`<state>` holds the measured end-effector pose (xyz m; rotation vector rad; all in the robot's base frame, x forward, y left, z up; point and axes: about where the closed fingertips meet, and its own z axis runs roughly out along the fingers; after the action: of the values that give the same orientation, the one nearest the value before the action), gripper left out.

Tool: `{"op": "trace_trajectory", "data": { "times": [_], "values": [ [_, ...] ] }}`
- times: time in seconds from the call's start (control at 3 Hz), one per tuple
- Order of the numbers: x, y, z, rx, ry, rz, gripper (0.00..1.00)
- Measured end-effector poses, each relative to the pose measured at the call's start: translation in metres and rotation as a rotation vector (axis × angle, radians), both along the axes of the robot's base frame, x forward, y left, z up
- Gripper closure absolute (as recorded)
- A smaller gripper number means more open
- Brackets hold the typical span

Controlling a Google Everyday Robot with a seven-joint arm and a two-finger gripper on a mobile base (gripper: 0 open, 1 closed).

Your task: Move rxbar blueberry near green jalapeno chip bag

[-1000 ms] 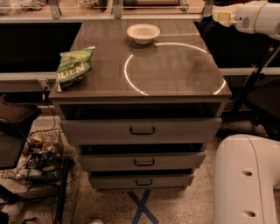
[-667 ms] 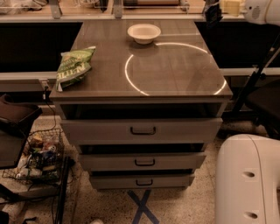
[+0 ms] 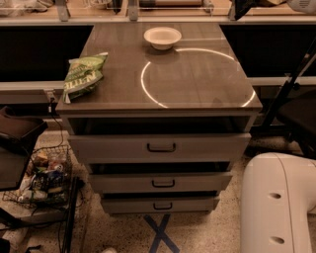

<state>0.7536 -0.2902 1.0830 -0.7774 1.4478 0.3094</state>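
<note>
Chip bag (image 3: pixel 84 74) left of bowl (image 3: pixel 162 37); gripper (image 3: pixel 244 6) top-right.

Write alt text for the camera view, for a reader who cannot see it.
A crinkled green jalapeno chip bag lies at the left edge of a grey-brown drawer cabinet top, a white round bowl near its back. The robot's gripper is at the frame's top right, mostly cut off.

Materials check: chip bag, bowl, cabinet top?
Green jalapeno chip bag: crinkled glossy film, likely plastic. Bowl: matte off-white, paper or foam perhaps. Cabinet top: wood-grain laminate by its streaks, semi-gloss, reflecting a light ring. End effector: dark, at the top edge, right of the bowl.
</note>
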Motion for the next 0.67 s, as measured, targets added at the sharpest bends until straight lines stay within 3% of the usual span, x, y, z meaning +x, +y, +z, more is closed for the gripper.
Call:
{"op": "trace_trajectory", "data": {
  "times": [0.33, 0.67],
  "values": [
    [-0.030, 0.028, 0.014, -0.056, -0.037, 0.063, 1.00],
    [-0.045, 0.034, 0.028, -0.073, -0.080, 0.070, 1.00]
  ]
}}
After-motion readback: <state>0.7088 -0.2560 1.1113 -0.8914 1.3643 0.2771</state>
